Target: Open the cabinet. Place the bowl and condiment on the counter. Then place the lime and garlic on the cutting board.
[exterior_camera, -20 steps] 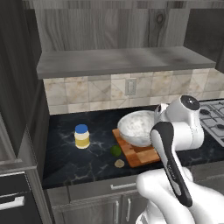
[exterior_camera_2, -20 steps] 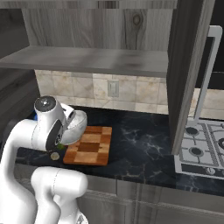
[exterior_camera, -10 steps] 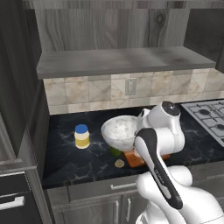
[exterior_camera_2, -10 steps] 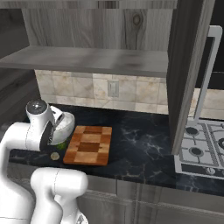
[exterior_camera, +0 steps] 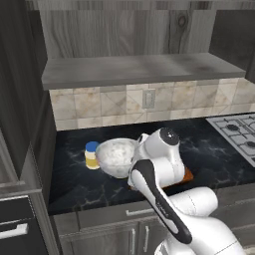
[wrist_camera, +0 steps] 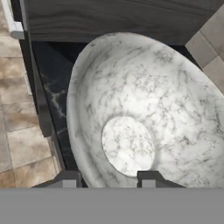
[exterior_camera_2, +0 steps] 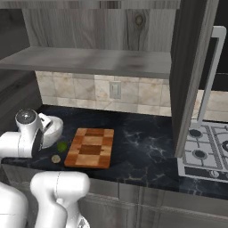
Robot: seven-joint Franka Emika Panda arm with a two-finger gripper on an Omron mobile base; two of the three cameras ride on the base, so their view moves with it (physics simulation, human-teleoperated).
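jaws clamping bowl rim | bowl now swinging off cutting board, nearing condiment | table placement pending, then lime

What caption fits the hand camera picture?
Gripper clamped on the rim of the wide white-grey speckled bowl, above black marble counter.

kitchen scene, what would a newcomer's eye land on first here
The big speckled bowl, held tilted above the black counter by the white arm, right beside the blue-lidded condiment. The fingers pinch its rim. Next, the checkered cutting board, with the lime by its left edge.
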